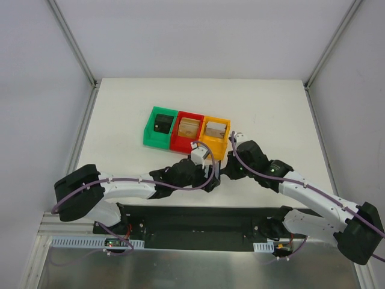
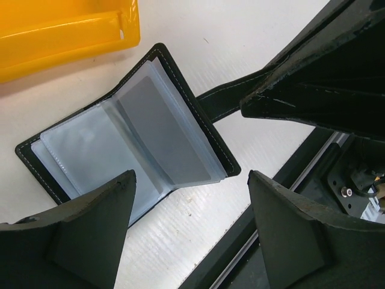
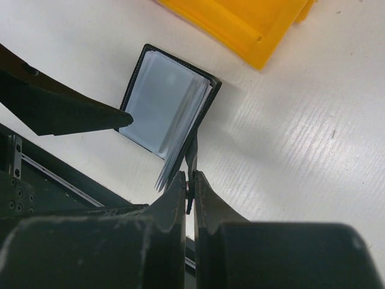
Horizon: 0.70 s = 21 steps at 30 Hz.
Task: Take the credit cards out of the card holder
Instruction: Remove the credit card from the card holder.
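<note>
Just beside yellow bin (image 2: 66,27), card holder (image 2: 138,138), right jaws pinching edge

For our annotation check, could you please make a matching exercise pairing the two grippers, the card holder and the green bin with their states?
Things:
1. left gripper
2. right gripper
3. card holder
4. green bin

States:
A. holds a black block
B. shut on the holder's flap
C. held open above the table
D. open above the holder

Pairs: 1-D; 2-B; 3-C; 4-A
</note>
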Tool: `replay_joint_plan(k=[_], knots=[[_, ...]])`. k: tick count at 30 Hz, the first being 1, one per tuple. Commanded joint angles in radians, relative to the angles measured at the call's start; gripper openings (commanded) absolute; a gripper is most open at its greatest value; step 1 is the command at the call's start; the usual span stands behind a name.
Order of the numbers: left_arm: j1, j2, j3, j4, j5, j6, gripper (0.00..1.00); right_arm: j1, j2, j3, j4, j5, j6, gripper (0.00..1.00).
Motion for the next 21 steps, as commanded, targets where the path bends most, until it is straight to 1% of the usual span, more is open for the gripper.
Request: replay_joint_plan(k=[1, 6, 9, 11, 14, 21], knots=[[0.003, 0.016, 0.051, -0.030, -0.031, 0.024, 0.73, 0.003, -0.016, 0.042, -0.013, 0.009, -0.016, 0.00], [0.003, 0.038, 0.066, -0.063, -0.066, 0.027, 0.66, 0.003, -0.011, 0.041, -0.013, 0.009, -0.016, 0.00], [0.003, 0.039, 0.062, -0.073, -0.089, 0.021, 0.60, 0.005, -0.011, 0.036, -0.013, 0.012, -0.017, 0.00], [0.005, 0.038, 0.059, -0.078, -0.103, 0.021, 0.59, 0.005, -0.009, 0.031, -0.013, 0.012, -0.017, 0.00], [0.005, 0.039, 0.062, -0.083, -0.108, 0.023, 0.59, 0.005, -0.009, 0.033, -0.013, 0.009, -0.016, 0.00], [0.005, 0.038, 0.074, -0.076, -0.103, 0.033, 0.66, 0.005, -0.009, 0.036, -0.013, 0.006, -0.016, 0.00]])
